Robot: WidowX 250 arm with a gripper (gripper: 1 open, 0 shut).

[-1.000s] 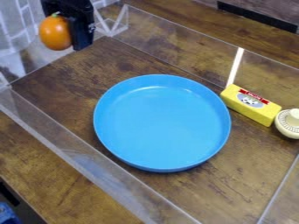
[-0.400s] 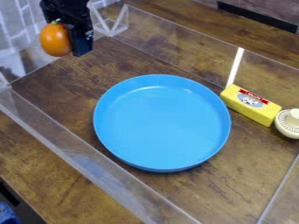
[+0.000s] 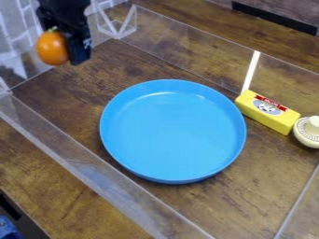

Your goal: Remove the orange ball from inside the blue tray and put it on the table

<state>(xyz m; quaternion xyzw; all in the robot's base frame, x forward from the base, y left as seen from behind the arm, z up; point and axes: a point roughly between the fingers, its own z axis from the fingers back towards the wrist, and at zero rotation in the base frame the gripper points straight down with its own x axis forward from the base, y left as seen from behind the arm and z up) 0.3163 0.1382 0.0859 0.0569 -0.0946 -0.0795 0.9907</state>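
Note:
The orange ball point(image 3: 50, 48) hangs at the upper left, clear of the blue tray point(image 3: 173, 130), above the dark wood table point(image 3: 112, 65) near the left acrylic wall. My black gripper point(image 3: 60, 47) is shut on the orange ball, gripping it from above and from its right side, pointing steeply down. The blue tray lies in the middle of the table and holds nothing.
A small yellow box point(image 3: 268, 112) with a white stick standing behind it sits at the right, next to a round cream object point(image 3: 308, 132). Clear acrylic walls point(image 3: 75, 154) border the table on the front left and the back.
The gripper with the orange ball has sunk a little and drifted slightly left, closer to the table near the left wall. The tray and the other things have not moved.

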